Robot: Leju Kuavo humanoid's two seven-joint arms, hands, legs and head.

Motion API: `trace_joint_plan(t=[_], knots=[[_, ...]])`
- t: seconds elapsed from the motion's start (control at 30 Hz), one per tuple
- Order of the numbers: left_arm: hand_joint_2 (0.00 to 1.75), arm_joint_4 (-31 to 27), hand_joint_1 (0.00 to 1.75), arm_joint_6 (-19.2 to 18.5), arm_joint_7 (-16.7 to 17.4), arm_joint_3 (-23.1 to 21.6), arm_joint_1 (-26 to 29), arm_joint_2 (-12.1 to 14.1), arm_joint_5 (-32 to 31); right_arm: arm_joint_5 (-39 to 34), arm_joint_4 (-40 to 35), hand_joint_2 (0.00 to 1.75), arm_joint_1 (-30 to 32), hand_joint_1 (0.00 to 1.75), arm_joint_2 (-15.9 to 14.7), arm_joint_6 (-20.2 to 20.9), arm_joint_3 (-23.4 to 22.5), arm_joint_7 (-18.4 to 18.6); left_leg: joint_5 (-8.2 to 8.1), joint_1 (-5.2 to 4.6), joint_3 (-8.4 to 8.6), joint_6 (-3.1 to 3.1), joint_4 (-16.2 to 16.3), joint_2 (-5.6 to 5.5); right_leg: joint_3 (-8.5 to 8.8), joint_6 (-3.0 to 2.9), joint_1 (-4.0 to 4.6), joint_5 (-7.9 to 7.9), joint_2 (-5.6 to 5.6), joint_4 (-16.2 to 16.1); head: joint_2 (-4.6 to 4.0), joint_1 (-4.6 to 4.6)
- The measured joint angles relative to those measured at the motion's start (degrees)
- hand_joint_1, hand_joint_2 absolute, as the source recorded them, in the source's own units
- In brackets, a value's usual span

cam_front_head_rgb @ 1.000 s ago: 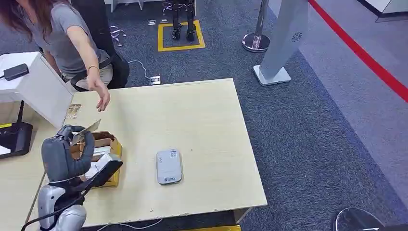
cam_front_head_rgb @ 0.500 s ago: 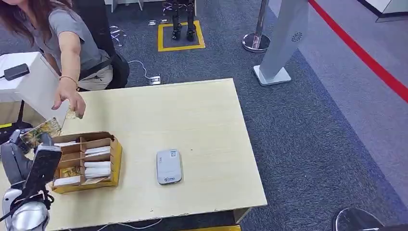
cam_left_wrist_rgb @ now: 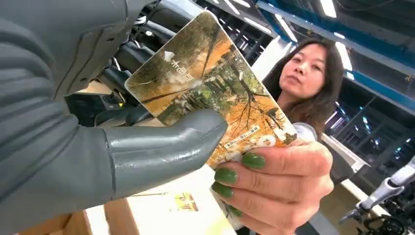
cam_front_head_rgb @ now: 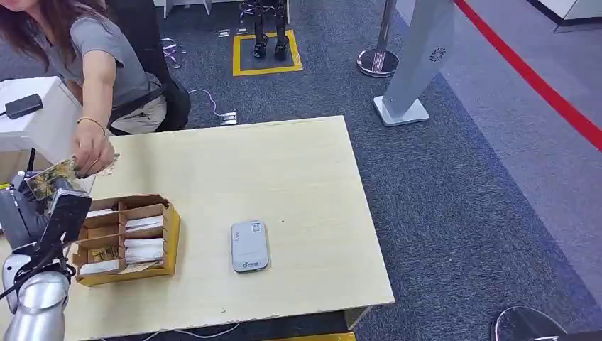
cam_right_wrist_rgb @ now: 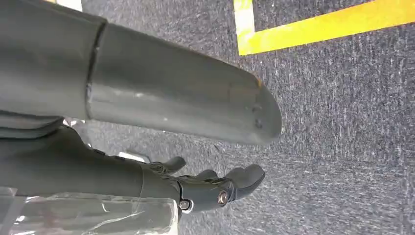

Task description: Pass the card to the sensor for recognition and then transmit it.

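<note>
My left hand [cam_front_head_rgb: 32,206] is raised at the table's far left and pinches a card printed with autumn trees [cam_front_head_rgb: 50,177] [cam_left_wrist_rgb: 210,83] between its thumb [cam_left_wrist_rgb: 161,152] and darker fingers. A person's hand [cam_front_head_rgb: 91,153] [cam_left_wrist_rgb: 274,181] grips the card's other end, so both hold it. The grey card sensor [cam_front_head_rgb: 249,245] lies flat on the table's middle, well to the right of the card. My right hand [cam_right_wrist_rgb: 195,186] hangs over dark carpet, its fingers apart and holding nothing.
A cardboard divider box [cam_front_head_rgb: 128,238] holding several cards stands between my left hand and the sensor. The person sits beyond the table's far left corner beside a white stand [cam_front_head_rgb: 42,121]. The wooden table [cam_front_head_rgb: 298,177] stretches right of the sensor; grey carpet surrounds it.
My left hand swung from above the box out to the far left with the card. The person's hand came across and down and now grips the card's free end.
</note>
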Motion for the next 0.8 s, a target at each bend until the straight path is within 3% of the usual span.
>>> trace_joint_plan(t=[0.03,0.07,0.1,0.8], knots=[[1.75,0.2,1.17,0.0,0.0,0.0,-0.2,0.0,0.0,0.3,0.0,0.0,0.0,0.0,0.0,0.0,0.3,0.2,0.0,0.0,0.0,0.0,0.0,0.01,0.0,0.0,0.0,0.0,0.0,0.0,0.0,0.0],[1.75,0.4,1.17,0.0,0.1,0.0,-0.4,0.0,0.0,0.5,0.0,0.0,0.0,0.0,0.1,0.0,0.5,0.2,0.0,0.0,0.01,0.0,0.0,0.01,0.0,0.0,0.0,0.0,0.0,0.0,0.0,-0.02],[1.75,0.6,0.0,0.1,0.1,0.0,-0.6,0.0,0.0,0.7,0.0,0.0,0.0,0.0,0.1,0.0,0.6,0.3,0.0,0.0,0.01,0.0,0.0,0.01,0.0,0.0,0.0,0.01,0.0,0.0,0.0,0.0],[1.75,1.2,0.0,1.4,-0.5,0.0,0.2,-0.3,1.1,2.1,0.0,0.0,0.0,0.0,0.2,-0.2,2.4,0.4,0.0,0.0,-0.01,0.0,0.0,0.01,0.01,0.0,0.0,0.0,0.01,0.0,0.0,0.0]])
